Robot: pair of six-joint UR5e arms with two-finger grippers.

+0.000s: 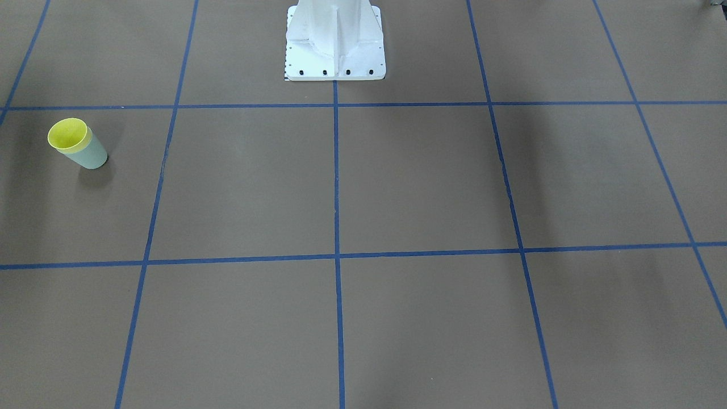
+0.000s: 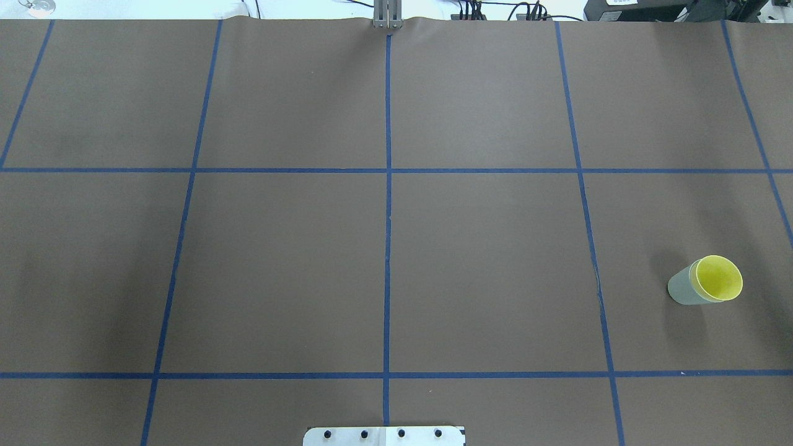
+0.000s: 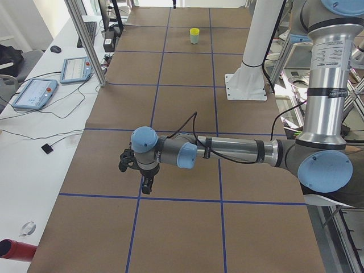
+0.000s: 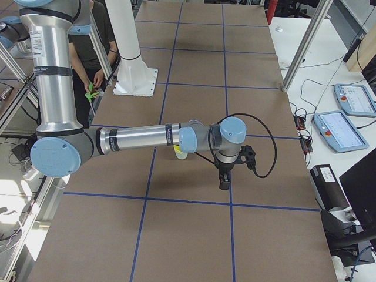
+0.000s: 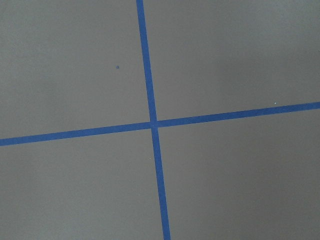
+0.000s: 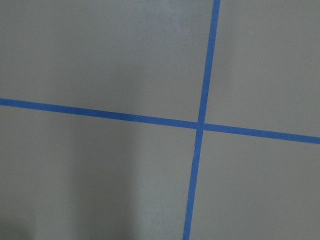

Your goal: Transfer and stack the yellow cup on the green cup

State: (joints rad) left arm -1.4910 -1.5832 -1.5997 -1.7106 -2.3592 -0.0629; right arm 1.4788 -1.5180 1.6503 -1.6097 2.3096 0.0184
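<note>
The yellow cup [image 1: 68, 134] sits nested inside the green cup [image 1: 91, 156], both upright on the brown table at the robot's right side. The overhead view shows the same stack, the yellow cup [image 2: 718, 277] in the green cup [image 2: 681, 288]. From the left end the yellow cup [image 3: 194, 30] appears far off. My left gripper [image 3: 147, 185] points down over the table, far from the cups. My right gripper [image 4: 224, 181] points down a short way from the stack, whose yellow cup [image 4: 178, 150] peeks from behind the forearm. I cannot tell whether either gripper is open or shut.
Blue tape lines divide the brown table into squares. The white robot pedestal [image 1: 335, 40] stands at mid-table on the robot's side. A person [image 4: 94, 35] stands behind the pedestal. Control tablets [image 3: 34, 94] and cables lie on the side bench.
</note>
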